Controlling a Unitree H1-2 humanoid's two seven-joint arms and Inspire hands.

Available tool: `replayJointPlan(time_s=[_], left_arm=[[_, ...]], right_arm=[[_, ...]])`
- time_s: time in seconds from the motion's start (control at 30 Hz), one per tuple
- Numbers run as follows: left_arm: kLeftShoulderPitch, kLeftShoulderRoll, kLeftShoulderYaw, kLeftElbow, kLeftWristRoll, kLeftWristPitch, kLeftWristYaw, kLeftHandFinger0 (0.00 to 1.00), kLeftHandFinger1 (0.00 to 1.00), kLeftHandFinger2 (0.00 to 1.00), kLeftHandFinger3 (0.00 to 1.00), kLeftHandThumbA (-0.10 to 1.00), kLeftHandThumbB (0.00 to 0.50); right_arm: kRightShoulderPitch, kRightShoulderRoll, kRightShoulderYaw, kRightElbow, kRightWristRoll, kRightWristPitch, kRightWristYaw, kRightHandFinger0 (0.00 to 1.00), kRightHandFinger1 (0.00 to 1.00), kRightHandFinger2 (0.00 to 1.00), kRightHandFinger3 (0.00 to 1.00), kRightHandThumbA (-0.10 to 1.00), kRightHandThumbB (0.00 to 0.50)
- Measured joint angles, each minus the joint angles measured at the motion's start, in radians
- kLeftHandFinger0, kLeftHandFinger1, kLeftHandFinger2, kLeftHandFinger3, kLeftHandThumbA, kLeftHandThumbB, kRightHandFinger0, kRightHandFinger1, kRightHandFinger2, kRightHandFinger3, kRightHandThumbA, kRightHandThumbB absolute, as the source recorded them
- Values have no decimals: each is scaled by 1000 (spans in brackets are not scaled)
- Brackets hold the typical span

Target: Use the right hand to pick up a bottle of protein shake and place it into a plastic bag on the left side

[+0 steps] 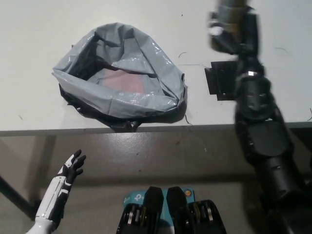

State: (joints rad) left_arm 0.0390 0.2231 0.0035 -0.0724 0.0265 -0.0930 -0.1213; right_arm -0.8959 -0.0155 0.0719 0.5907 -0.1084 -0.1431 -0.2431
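I see the white table (39, 29) filling the upper part of the view. On it, to the left of my right fingers and lower in the picture, lies the grey plastic bag (119, 78), its mouth open, something reddish inside. My right hand (234, 31) is raised at the top edge, and its fingers (251, 29) are closed around the protein shake bottle (233, 6); only the lower part of the bottle shows. Just below the fingers a black square mat (220, 80) lies on the table. My left hand (70, 170) rests low at the left, below the table edge, fingers apart and holding nothing.
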Motion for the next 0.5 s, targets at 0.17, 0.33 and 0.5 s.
replayJointPlan(time_s=[0.17,0.33,0.5], left_arm=[[0,0,1,0,-1,0,-3,1000,1000,1000,1000,1000,307],[0,0,1,0,-8,0,-4,1000,1000,1000,1000,1000,312],[-3,0,1,0,-16,1,-7,1000,1000,1000,1000,1000,304]], right_arm=[[-42,53,191,15,-96,25,52,0,349,783,824,-100,114],[-142,83,292,149,-168,23,70,0,271,665,614,-100,175],[-226,92,349,304,-233,-7,58,0,314,746,702,-100,142]])
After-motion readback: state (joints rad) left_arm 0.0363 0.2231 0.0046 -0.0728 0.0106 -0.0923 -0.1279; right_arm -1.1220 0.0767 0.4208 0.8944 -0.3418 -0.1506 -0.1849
